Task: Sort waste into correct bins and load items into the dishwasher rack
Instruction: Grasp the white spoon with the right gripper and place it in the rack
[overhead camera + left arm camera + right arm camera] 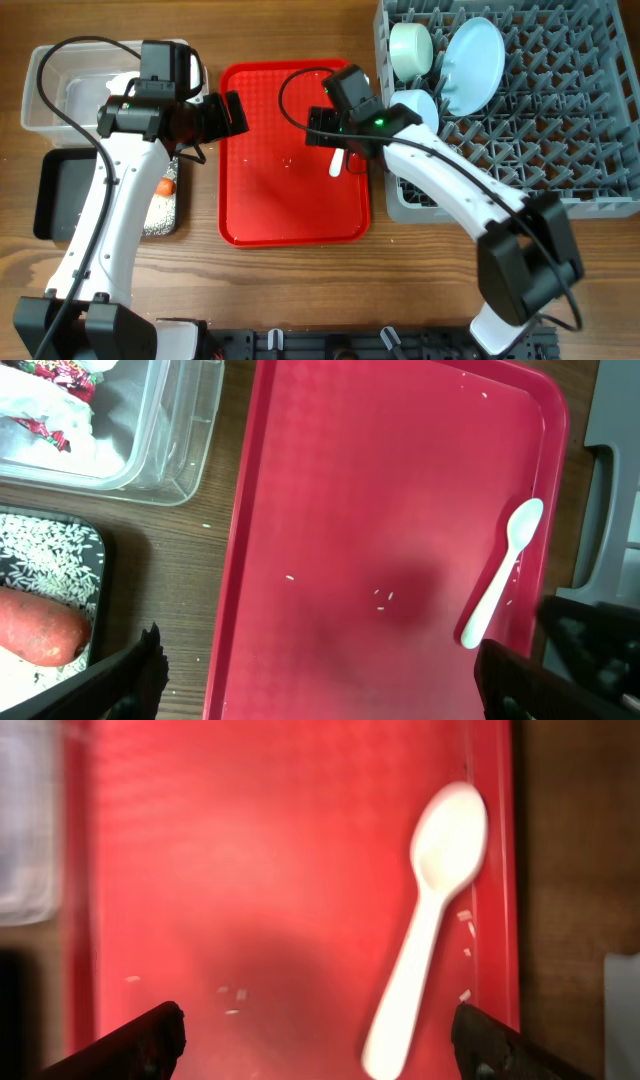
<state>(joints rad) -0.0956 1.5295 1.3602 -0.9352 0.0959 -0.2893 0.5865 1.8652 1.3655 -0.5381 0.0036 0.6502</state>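
— Where is the spoon?

— One white plastic spoon point(430, 920) lies on the red tray point(250, 870), close to its right rim. Its handle end points toward the right hand point(315, 1038). That hand hangs above it with its fingers point(150, 1040) spread wide, grasping nothing.

— And the left hand?

— The left hand point(320, 675) is likewise spread and empty, over the same tray.

— How will the spoon handle?

— Light and stiff, I judge, and smooth enough to skid on the tray. It lies flat, so I would pinch across the narrow handle near its middle, not the rounded bowl end.

— Counts?

— One plate point(475, 65) and two bowls point(410, 45) stand in the grey rack point(560, 120). I can find no cup. One carrot point(35, 625) rests on rice point(50, 555) in the black tray point(60, 190). Crumpled paper point(45, 400) sits in the clear tub point(35, 90), and a few stray grains point(385, 596) dot the red tray.
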